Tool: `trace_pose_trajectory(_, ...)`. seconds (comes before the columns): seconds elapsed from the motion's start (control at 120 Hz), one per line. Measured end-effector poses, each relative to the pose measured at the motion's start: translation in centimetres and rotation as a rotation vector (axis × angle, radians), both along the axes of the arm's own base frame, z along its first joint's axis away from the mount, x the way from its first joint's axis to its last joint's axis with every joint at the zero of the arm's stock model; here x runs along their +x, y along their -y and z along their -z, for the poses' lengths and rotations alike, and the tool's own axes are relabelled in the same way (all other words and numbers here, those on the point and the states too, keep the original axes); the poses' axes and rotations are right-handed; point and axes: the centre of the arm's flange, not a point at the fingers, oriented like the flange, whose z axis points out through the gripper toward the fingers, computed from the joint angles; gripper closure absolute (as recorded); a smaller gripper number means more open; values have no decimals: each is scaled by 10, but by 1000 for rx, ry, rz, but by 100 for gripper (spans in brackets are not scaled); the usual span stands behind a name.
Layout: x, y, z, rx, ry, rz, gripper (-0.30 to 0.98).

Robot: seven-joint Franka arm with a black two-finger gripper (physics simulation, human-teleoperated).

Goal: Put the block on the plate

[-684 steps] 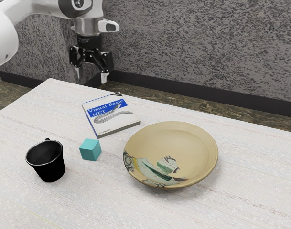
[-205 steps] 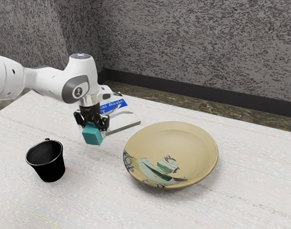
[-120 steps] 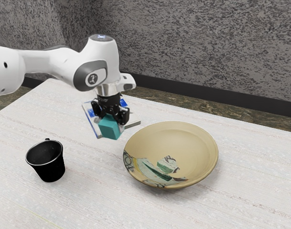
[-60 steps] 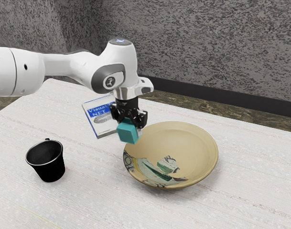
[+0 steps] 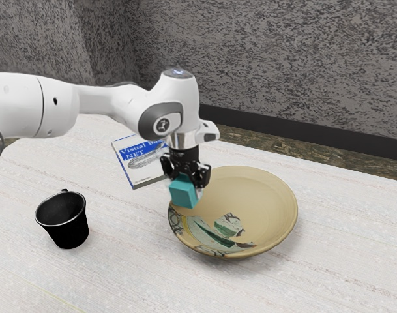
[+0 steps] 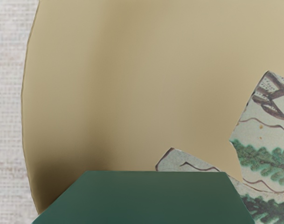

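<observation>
My gripper (image 5: pixel 186 189) is over the near-left part of the plate in the exterior view, shut on the teal block (image 5: pixel 183 194). The block hangs slightly tilted at the fingertips and hides a bit of the rim. Tan with a painted patch of green and white, the wide plate (image 5: pixel 263 202) lies on the table. From the wrist view, the block (image 6: pixel 146 198) appears dark green at the lower edge, with the plate's surface (image 6: pixel 146 84) beyond and beneath it.
A black mug (image 5: pixel 69 225) stands toward the exterior view's left. Behind the gripper lies a Visual Basic book (image 5: pixel 143 171), partly covered by the hand. The white table (image 5: pixel 133 274) extends around them.
Since the earlier frames, my gripper took hold of the block, lifted it and carried it toward the exterior view's right, over the plate's edge. Lately it has also come down a little.
</observation>
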Motion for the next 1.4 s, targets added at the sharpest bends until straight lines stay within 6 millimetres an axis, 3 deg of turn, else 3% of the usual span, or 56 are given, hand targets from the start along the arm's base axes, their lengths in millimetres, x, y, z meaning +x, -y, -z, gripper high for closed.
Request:
trace_pose_trajectory(0.358, 2, 9, 14, -4, -11, 3, 27)
trace_pose_trajectory(0.642, 3, 9, 13, -7, -8, 0, 9)
trace_pose_trajectory(0.742, 5, 7, 3, -6, 7, -5, 6)
trace_pose_trajectory(0.908, 1, -3, -36, 14, 38, -19, 3)
trace_pose_trajectory(1.075, -13, -20, -98, 46, 75, -50, 1)
trace_pose_trajectory(1.158, -21, -45, -122, 47, 72, -96, 1)
trace_pose_trajectory(1.4, -52, -144, -173, 47, 35, -248, 0)
